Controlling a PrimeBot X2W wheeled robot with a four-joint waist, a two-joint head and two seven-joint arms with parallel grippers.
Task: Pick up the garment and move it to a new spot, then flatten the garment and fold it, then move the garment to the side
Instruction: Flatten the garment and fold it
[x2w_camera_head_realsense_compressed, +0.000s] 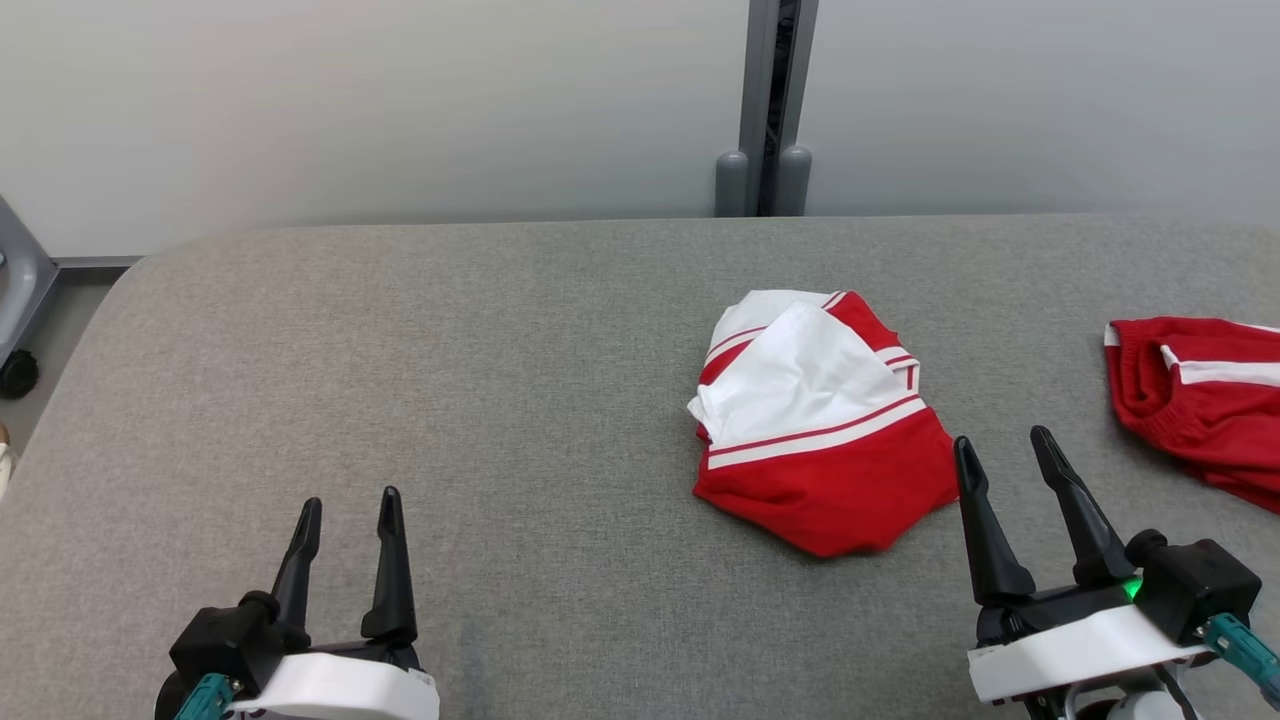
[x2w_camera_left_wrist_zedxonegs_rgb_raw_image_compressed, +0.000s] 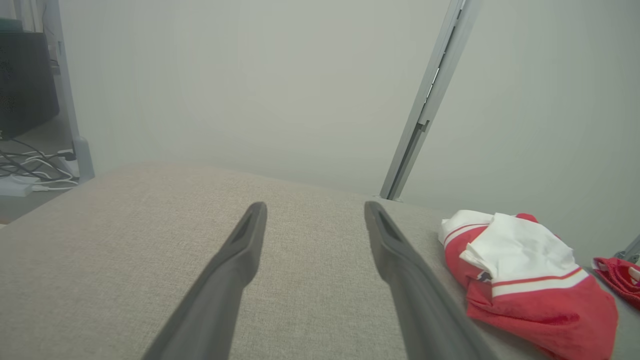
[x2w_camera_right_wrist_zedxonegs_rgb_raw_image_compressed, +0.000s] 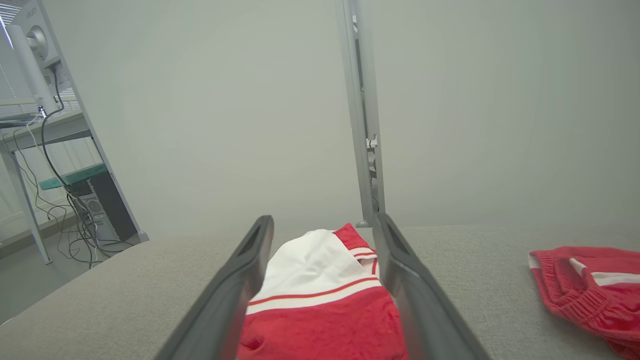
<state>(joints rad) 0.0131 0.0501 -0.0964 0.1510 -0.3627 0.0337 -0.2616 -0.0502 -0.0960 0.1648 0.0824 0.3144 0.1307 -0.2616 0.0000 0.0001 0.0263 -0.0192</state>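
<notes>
Standing wide, empty: left hand (x2w_camera_head_realsense_compressed: 351, 497), right hand (x2w_camera_head_realsense_compressed: 1001, 436); garment (x2w_camera_head_realsense_compressed: 820, 440) bunched, underside hidden; second red garment (x2w_camera_head_realsense_compressed: 1190, 420) cut by edge.

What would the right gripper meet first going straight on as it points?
Can't be told: the red-and-white garment shows between the fingers of the right gripper in its wrist view, but the gripper's height above the cloth is unclear.

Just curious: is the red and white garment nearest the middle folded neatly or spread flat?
Neither: the red and white fabric garment lies bunched in a loose heap, white part rumpled over red.
</notes>
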